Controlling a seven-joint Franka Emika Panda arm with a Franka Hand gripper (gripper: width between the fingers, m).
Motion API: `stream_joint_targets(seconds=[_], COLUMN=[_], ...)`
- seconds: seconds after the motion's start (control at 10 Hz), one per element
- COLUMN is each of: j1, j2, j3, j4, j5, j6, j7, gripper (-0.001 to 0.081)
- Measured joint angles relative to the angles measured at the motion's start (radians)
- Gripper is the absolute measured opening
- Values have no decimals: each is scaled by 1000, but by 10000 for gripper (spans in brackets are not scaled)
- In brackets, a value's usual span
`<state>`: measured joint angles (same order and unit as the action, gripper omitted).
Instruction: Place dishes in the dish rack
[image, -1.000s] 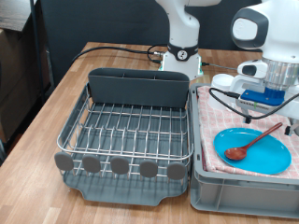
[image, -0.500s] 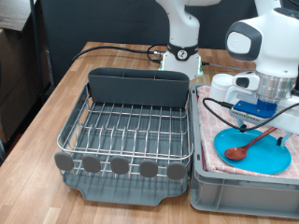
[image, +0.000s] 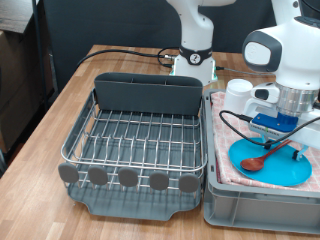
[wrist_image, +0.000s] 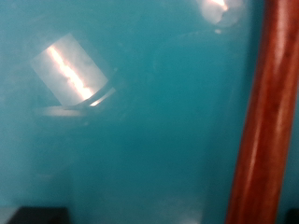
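Exterior view is showing the gripper (image: 283, 146) hanging low over the light-blue plate (image: 270, 166), right beside the wooden spoon (image: 272, 152) that is lying across that plate. The fingers are wide apart. The plate is sitting on pink checked cloth (image: 228, 140) inside a grey bin (image: 250, 205), with the white mug (image: 238, 97) standing behind it. The dish rack (image: 140, 140) is sitting on the wooden worktop (image: 70, 95) to the exterior view's left of the bin, holding none of the dishes. A black cable (image: 238, 122) is hanging from the arm over the cloth and the plate. Wrist view is filling with the plate's blue surface (wrist_image: 140, 140) and the spoon's reddish handle (wrist_image: 262, 112), very close.
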<state>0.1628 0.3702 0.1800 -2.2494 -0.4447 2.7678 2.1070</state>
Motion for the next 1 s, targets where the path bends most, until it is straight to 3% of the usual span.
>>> stream_joint_targets(seconds=[0.1,0.2,0.3,0.4,0.5,0.8,1.0], j1=[11,20,27,33,37,35,15], j2=[1,2,3,4,4,2,-11], j3=[-6,-10,-13,-15,-16,-14,1], j4=[1,2,3,5,8,21,24], j5=[-3,-4,-4,-4,-4,2,35], j6=[0,0,0,0,-3,-15,-22], j7=[9,17,21,23,23,18,-21], gripper=[381,381,177,177,88,89,89])
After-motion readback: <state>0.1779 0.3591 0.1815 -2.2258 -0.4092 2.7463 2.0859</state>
